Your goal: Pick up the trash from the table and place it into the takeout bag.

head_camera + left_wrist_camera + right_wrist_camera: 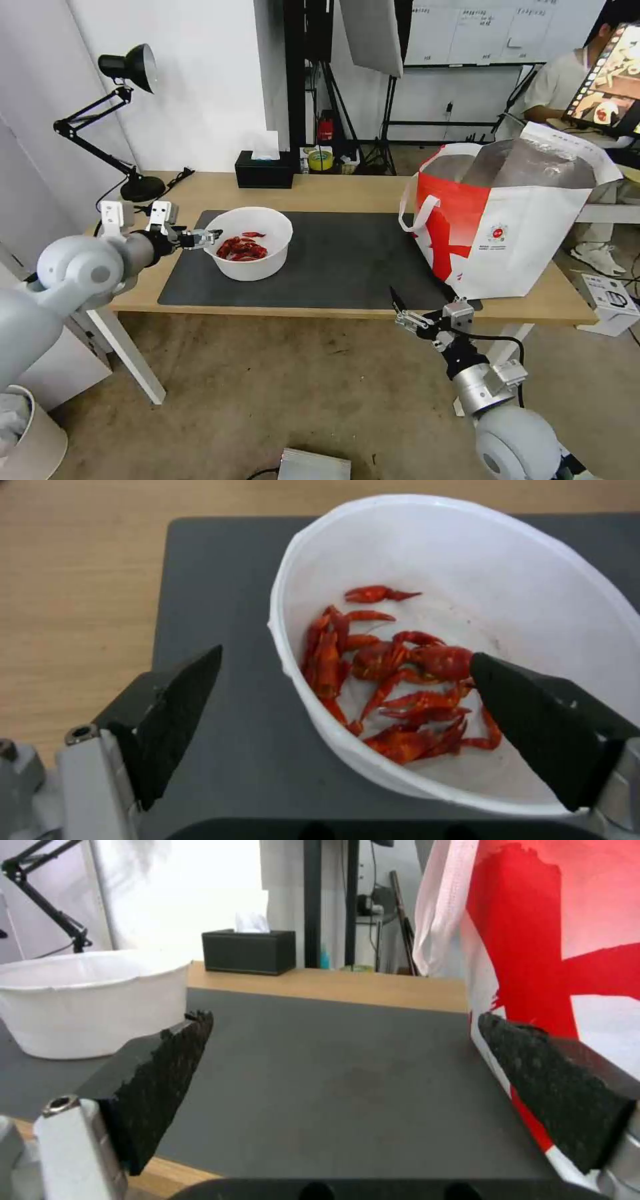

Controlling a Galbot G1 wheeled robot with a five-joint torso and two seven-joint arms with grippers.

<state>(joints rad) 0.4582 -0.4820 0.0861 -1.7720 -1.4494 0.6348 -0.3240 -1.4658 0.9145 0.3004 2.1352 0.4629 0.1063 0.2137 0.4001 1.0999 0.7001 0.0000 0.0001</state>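
The trash in view is a white round bowl [250, 243] of red shells [383, 680], standing on the left part of the dark grey mat [347, 267] on the table [333, 190]. My left gripper [211, 235] [345, 654] is open and straddles the bowl's left rim, one finger outside over the mat, the other inside above the shells. At the right end stands the red-and-white takeout bag [507, 220] [553, 965], its mouth open. Just in front of the table's front edge, below the bag's left corner, my right gripper [398, 308] [343, 1016] is open and holds nothing.
A black tissue box [265, 169] [250, 951] sits at the table's back edge. A black desk lamp [127, 67] stands on the back left corner. On the floor lie a white box [610, 300] at the right and a white bin [27, 433] at the lower left.
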